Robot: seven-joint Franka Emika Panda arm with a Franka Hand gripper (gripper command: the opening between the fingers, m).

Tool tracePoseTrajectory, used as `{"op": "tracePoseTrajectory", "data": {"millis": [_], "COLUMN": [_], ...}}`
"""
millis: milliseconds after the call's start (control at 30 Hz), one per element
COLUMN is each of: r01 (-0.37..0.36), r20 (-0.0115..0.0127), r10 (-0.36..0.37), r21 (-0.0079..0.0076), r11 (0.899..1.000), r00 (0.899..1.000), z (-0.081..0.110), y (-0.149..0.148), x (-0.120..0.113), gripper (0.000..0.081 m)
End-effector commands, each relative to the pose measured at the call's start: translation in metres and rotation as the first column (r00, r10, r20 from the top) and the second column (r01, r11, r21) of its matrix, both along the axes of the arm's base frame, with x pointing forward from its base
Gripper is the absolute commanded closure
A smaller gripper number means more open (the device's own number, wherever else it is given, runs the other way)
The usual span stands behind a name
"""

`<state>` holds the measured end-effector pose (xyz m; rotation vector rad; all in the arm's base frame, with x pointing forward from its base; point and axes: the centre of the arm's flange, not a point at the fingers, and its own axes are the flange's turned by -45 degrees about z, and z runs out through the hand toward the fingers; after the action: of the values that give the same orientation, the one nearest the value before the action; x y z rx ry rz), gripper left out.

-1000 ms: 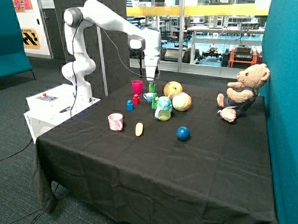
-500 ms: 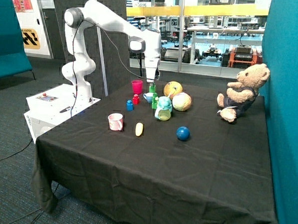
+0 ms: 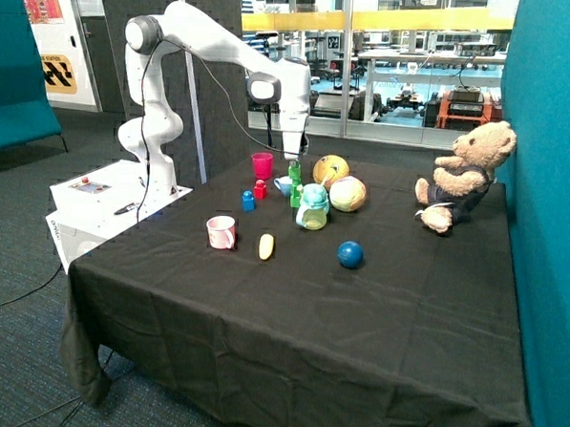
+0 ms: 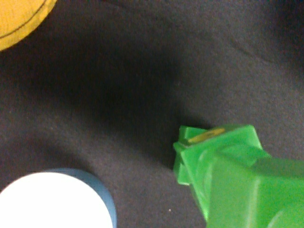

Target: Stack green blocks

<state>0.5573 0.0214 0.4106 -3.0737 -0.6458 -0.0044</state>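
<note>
My gripper (image 3: 294, 159) is shut on a green block (image 3: 294, 170) and holds it just above two more green blocks (image 3: 295, 195) that stand stacked on the black cloth. In the wrist view the held block (image 4: 251, 194) fills the lower corner. The top of the block beneath it (image 4: 209, 142) shows just past its edge, slightly offset. My fingers are hidden in the wrist view.
Close around the stack stand a pink cup (image 3: 262, 164), a red brick (image 3: 260, 188), a blue brick (image 3: 248, 201), a small light-blue cup (image 3: 284, 184) (image 4: 52, 202), an orange ball (image 3: 330, 168), a pale ball (image 3: 347, 193) and a teal jar (image 3: 313, 207). A teddy bear (image 3: 464, 175) sits far off.
My gripper has moved a little sideways with the green block, and slightly lower.
</note>
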Motion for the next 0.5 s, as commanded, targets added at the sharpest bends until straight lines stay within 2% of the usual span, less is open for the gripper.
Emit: {"op": "tracePoseTrajectory", "data": {"millis": [0, 467], "r01": [-0.005, 0.005], "r20": [-0.0026, -0.0026], "r10": [0.005, -0.005], "r21": [-0.0014, -0.0014], "r11": [1.000, 1.000], "r00": [1.000, 1.000], "z": [-0.0029, -0.0072], "y": [0.0086, 0.0032], "x": [0.0049, 0.0042], "gripper": [0.0808, 0.0808]}}
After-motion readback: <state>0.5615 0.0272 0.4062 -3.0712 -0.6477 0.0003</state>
